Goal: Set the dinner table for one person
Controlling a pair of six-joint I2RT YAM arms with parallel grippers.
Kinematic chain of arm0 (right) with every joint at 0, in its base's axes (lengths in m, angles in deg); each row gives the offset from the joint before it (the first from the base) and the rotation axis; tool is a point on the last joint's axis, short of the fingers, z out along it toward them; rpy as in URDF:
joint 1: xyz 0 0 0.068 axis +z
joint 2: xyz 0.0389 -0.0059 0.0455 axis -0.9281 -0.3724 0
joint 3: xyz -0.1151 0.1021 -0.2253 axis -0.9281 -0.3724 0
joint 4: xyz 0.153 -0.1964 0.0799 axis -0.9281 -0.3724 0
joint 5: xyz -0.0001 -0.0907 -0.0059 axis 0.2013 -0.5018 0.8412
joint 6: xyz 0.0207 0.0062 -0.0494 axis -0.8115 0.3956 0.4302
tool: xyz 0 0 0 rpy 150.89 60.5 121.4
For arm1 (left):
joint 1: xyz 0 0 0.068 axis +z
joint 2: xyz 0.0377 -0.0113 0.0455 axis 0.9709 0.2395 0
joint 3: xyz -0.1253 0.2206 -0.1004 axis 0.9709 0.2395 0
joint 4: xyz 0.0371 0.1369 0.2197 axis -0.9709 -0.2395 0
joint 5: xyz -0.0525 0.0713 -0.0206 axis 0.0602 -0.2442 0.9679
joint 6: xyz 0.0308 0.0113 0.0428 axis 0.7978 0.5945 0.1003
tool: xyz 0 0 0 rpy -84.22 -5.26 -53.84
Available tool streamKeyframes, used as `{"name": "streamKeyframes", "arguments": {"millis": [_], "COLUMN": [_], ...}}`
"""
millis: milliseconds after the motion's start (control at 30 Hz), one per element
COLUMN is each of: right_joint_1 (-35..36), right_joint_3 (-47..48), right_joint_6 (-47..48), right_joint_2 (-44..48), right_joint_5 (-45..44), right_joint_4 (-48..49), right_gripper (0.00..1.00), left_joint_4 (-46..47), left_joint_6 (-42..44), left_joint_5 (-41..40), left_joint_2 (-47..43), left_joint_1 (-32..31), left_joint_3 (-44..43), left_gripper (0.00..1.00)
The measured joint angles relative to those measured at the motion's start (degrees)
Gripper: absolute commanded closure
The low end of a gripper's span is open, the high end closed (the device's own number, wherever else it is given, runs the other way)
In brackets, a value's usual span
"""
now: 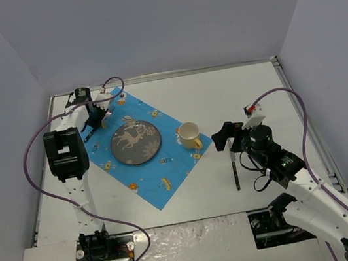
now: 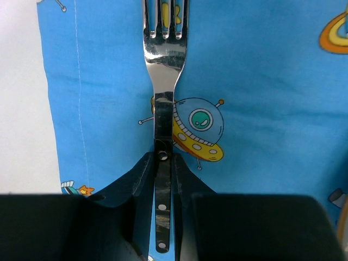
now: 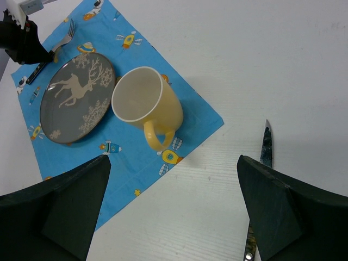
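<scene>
Left wrist view: L jaws tight on fork (image 2: 165, 60) handle over blue cloth (image 2: 261, 65); right wrist view: R jaws wide, empty

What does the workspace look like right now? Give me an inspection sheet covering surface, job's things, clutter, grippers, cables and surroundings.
Surface: white table, with a blue printed cloth lying at an angle.
Job's things: grey plate and upright yellow mug on the cloth; knife flat on the bare table right of the cloth; fork held.
Clutter: nothing seen.
Grippers: left gripper shut on the fork's handle, over the cloth beside the plate; right gripper open, holding nothing, near the knife.
Cables: purple cables, one looping along each arm.
Surroundings: plain white walls on three sides.
</scene>
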Motion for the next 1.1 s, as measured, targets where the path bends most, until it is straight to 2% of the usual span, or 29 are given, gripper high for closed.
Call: {"name": "streamKeyframes", "arguments": {"millis": [100,267,533,667,733,800,967,1100], "right_joint_1": [0.00,0.00,0.00,0.00,0.00,0.00,0.00,0.06], "right_joint_3": [-0.07,-0.66,-1.30,-1.45,-1.46,-1.39,-0.32,2.67], "right_joint_6": [-0.02,-0.06,-0.08,-0.28,-0.87,-2.19,-5.04,-6.88], "right_joint_2": [-0.29,-0.41,-0.55,-0.63,-0.97,-2.13,-7.39,-15.98], "right_joint_5": [-0.03,-0.04,-0.11,-0.83,-2.07,-4.35,-8.46,-9.77], "right_joint_4": [-0.03,0.01,-0.03,-0.14,-0.63,-2.14,-8.90,-13.29], "right_gripper": [0.01,0.01,0.01,0.01,0.00,0.00,0.00,0.05], "left_joint_4": [0.47,1.04,2.04,3.05,3.96,5.01,7.83,9.73], "left_joint_6": [-0.32,-0.43,-0.10,-0.61,-1.49,-2.63,-7.28,-12.20], "left_joint_5": [0.05,0.07,0.15,0.15,0.13,0.13,-0.19,-2.15], "left_joint_2": [0.28,0.31,0.31,-0.08,-0.84,-2.41,-9.08,-16.90], "left_joint_1": [0.47,0.55,0.46,0.44,0.44,0.41,0.35,0.04], "left_joint_3": [0.00,0.00,0.01,0.45,1.37,2.91,5.89,6.50], "left_gripper": [0.80,0.75,0.58,0.36,0.30,0.27,0.12,0.05]}}
